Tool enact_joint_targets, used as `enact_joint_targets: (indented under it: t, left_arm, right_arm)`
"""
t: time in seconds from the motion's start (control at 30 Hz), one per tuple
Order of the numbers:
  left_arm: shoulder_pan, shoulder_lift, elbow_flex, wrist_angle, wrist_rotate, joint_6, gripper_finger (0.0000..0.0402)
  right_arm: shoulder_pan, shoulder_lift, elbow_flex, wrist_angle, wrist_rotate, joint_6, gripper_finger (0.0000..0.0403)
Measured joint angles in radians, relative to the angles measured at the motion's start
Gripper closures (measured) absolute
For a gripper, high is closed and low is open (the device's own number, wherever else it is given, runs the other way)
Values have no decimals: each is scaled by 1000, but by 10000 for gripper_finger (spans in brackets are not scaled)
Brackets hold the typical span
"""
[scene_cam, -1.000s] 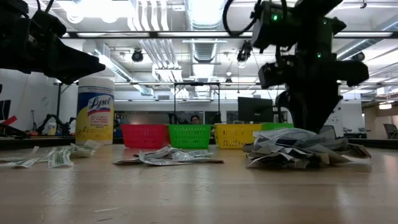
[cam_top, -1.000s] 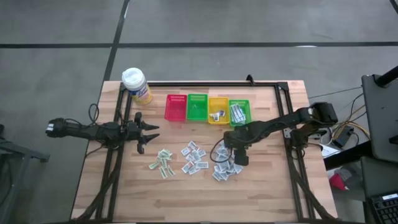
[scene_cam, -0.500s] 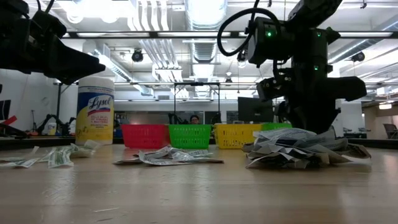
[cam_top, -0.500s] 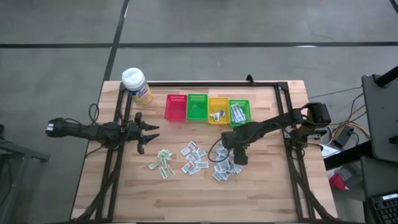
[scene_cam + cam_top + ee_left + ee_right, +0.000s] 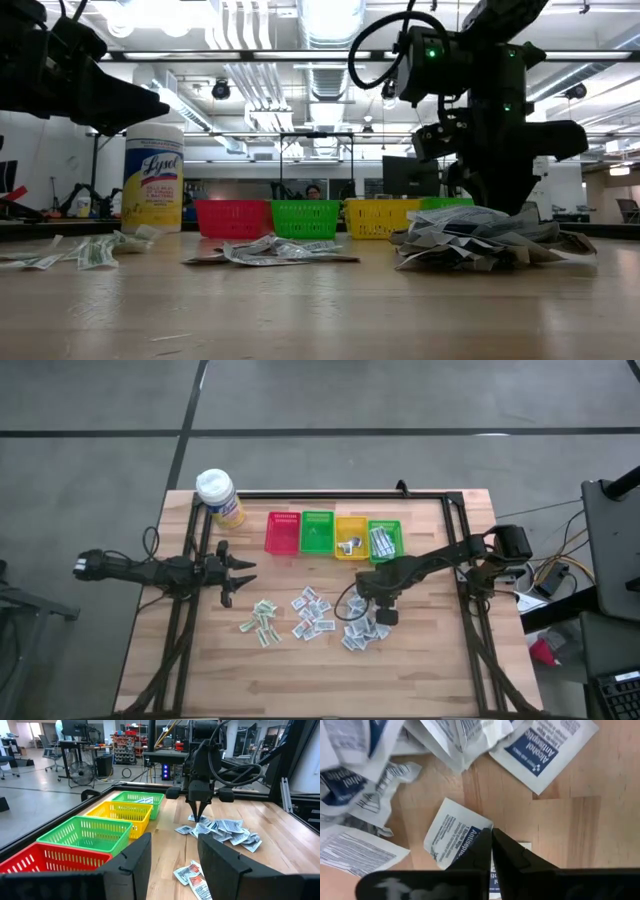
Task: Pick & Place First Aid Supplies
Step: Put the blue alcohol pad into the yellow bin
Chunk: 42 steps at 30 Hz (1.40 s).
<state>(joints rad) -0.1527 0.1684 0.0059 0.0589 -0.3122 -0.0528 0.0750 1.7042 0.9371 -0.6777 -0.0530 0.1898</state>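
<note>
Right gripper (image 5: pixel 385 616) down on the right-hand heap of packets (image 5: pixel 362 630), fingers (image 5: pixel 485 851) pressed together with the edge of one packet (image 5: pixel 451 839) at their tips; possibly pinched, though the wrist view leaves the hold unclear; packet flat on the table (image 5: pixel 420 670) beside the heap; seen from the left wrist, same gripper (image 5: pixel 198 815) pointing straight down into the pile (image 5: pixel 220 830). Left gripper (image 5: pixel 238 572) level above the table's left side, fingers (image 5: pixel 131 862) apart, holding nothing. Two more packet clusters spread mid-table, one green-printed (image 5: pixel 260 622), one blue-printed (image 5: pixel 312 613); a few packets already in the far-right green basket (image 5: pixel 384 541) and the yellow basket (image 5: pixel 350 538); red basket (image 5: pixel 283 532) and second green basket (image 5: pixel 317 532) alongside; bottle (image 5: pixel 219 497) at the far left corner.
</note>
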Motion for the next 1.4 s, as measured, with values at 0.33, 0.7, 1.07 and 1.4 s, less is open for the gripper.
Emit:
enact_joint_targets:
  t: [0.33,0.7,1.07,1.4]
  left_arm:
    - [0,0,0,0,0,0,243]
    - [0,0,0,0,0,0,243]
    - [0,0,0,0,0,0,243]
    - [0,0,0,0,0,0,243]
  right_arm:
    - [0,-1,164,-214,-1,-9,394]
    - [-12,-18,462,-442,-44,-197,394]
    - [-118,-35,596,-389,-374,-301,394]
    - [-241,-34,596,-115,-1005,-286,394]
